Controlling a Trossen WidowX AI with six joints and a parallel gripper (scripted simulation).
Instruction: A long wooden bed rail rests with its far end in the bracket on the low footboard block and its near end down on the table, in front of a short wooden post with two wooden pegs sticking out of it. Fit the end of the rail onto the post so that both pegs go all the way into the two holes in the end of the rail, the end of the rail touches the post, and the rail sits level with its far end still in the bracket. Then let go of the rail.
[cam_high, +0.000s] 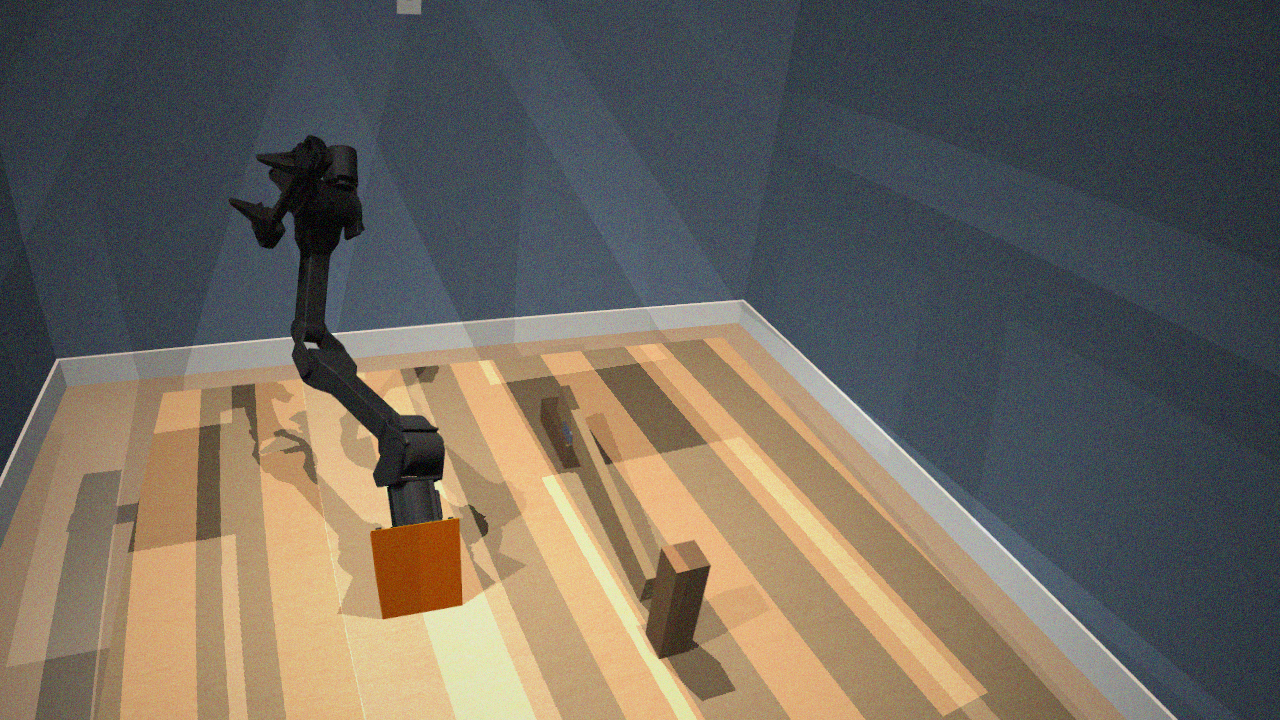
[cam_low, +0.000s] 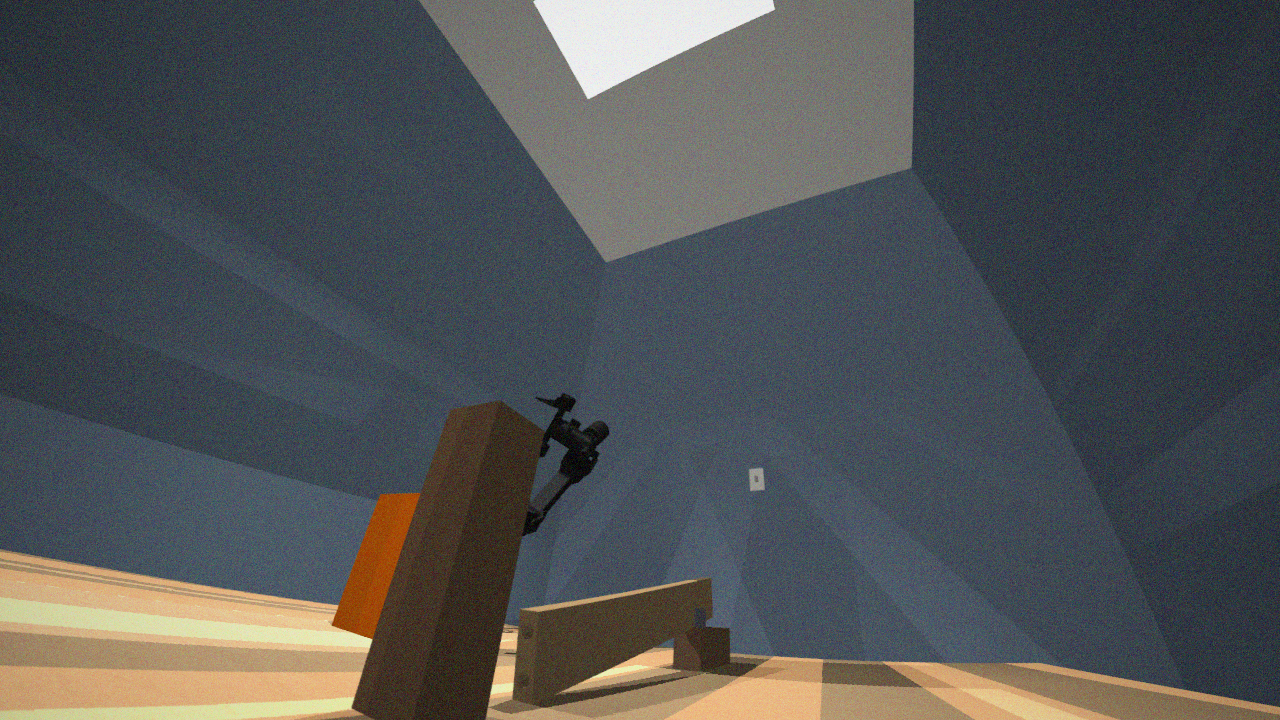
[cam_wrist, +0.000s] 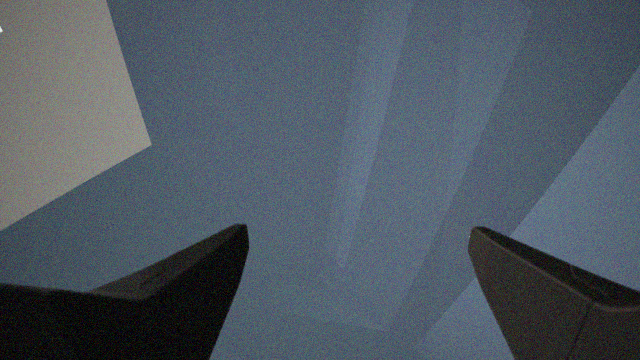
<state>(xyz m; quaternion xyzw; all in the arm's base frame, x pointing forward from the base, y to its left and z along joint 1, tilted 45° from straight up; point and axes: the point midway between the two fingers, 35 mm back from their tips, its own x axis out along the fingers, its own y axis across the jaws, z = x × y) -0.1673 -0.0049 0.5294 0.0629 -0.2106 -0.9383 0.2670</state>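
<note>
The long wooden rail (cam_high: 616, 492) (cam_low: 617, 634) slopes from the low footboard block (cam_high: 557, 432) (cam_low: 701, 648) down to the table. Its far end sits at the small blue-grey bracket (cam_low: 700, 617) on the block; its near end is down, just short of the post. Two dark holes show in its near end in the exterior view. The short post (cam_high: 677, 600) (cam_low: 460, 564) stands upright; its pegs are hidden from view. My gripper (cam_high: 243, 181) (cam_wrist: 358, 237) is open and empty, high above the table, left of the rail in the top view and far from it.
An orange panel (cam_high: 417, 568) (cam_low: 380, 559) stands at the arm's base, left of the post in the top view. The arm (cam_high: 313, 286) rises from there. A pale skirting (cam_high: 537, 325) runs along the blue walls behind and to the right.
</note>
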